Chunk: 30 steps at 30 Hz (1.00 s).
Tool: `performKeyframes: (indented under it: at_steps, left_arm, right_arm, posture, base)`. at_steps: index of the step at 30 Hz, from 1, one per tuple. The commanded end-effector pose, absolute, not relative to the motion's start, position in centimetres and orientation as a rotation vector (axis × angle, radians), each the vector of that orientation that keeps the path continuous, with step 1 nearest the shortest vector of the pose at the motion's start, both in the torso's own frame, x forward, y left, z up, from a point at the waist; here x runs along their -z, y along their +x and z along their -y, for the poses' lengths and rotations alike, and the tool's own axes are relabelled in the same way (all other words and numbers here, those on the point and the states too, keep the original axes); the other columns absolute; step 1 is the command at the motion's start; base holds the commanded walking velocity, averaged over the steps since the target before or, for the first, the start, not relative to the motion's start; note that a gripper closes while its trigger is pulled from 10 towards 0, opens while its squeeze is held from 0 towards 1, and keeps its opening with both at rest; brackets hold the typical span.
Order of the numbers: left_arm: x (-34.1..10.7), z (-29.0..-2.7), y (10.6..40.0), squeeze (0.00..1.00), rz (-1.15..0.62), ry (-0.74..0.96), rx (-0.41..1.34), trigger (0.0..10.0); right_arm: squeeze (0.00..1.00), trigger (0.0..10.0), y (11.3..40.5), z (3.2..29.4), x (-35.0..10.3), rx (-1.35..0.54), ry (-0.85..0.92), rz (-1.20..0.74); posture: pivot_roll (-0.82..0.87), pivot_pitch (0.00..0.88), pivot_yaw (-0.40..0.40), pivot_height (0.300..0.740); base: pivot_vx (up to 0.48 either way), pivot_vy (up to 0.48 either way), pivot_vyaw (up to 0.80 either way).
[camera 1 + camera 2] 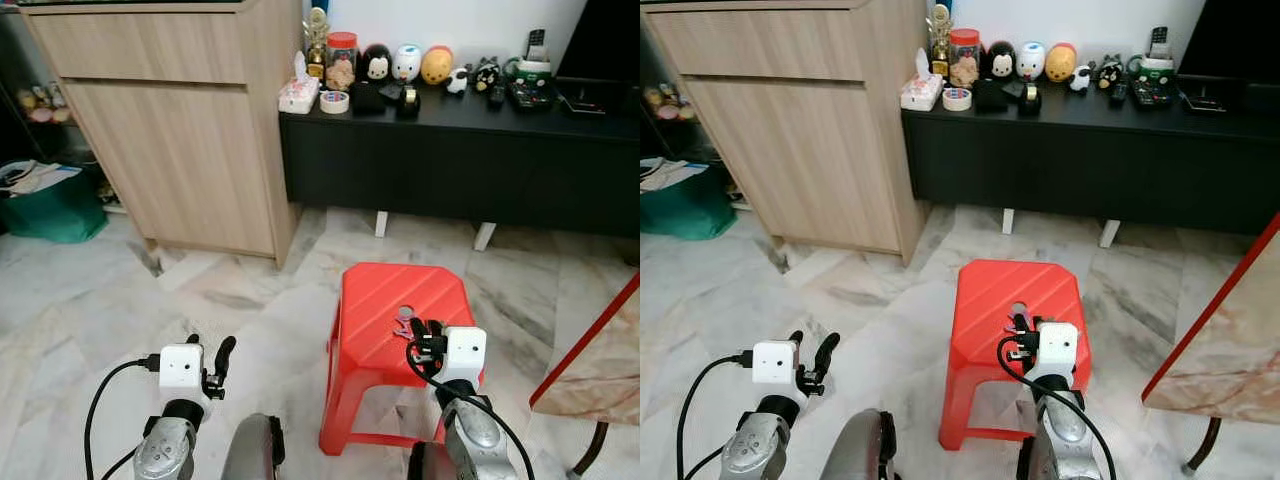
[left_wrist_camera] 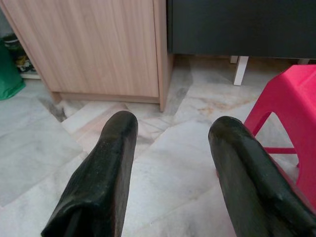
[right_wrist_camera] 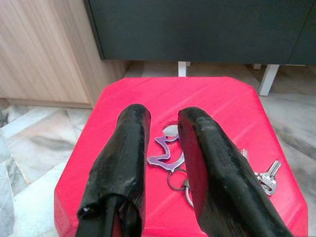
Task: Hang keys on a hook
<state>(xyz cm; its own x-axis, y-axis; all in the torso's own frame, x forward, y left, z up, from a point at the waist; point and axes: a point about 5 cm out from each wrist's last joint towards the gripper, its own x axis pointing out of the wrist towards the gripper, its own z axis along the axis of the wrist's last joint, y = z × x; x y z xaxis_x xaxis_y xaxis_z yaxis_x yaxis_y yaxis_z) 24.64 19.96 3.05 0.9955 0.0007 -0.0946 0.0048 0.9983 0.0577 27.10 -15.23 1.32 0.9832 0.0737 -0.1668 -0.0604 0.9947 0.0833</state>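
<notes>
Marble-tile floor, a wooden cabinet (image 1: 170, 130) at left and a long black sideboard (image 1: 450, 160) behind, w/ small figures and a glass jar (image 1: 342, 58) on top; what is in the jar is too small to tell. A green bag (image 1: 50, 205) by the cabinet holds papers, it seems.

In front stands a red plastic stool (image 1: 385, 300). On its seat lie the keys (image 3: 264, 175), joined by rings to a purple flat carabiner-type tag (image 3: 165, 153).

The right gripper (image 3: 163, 136) hovers just over the tag, fingers apart, nothing pinched. The left gripper (image 2: 170, 143) is spread wide over the floor, idle.

My judgement: the bunch is light, metal and stiff but loose, so it will swing and slip. Best hold is probably the flat tag, across its edges. No hook is seen yet.
</notes>
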Motion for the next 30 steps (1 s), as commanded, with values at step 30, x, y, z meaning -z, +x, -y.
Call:
performKeyframes:
  at_steps: [30]
  left_arm:
    - [-2.83,-19.81,24.68,0.0,-0.103,0.045,0.008,10.0]
  right_arm:
    - [0.0,10.0,26.77,15.23,-0.92,-0.062,0.067,-0.188]
  posture:
    - [0.03,0.05,0.02,0.599]
  base:
    - [0.205,0.0,0.14]
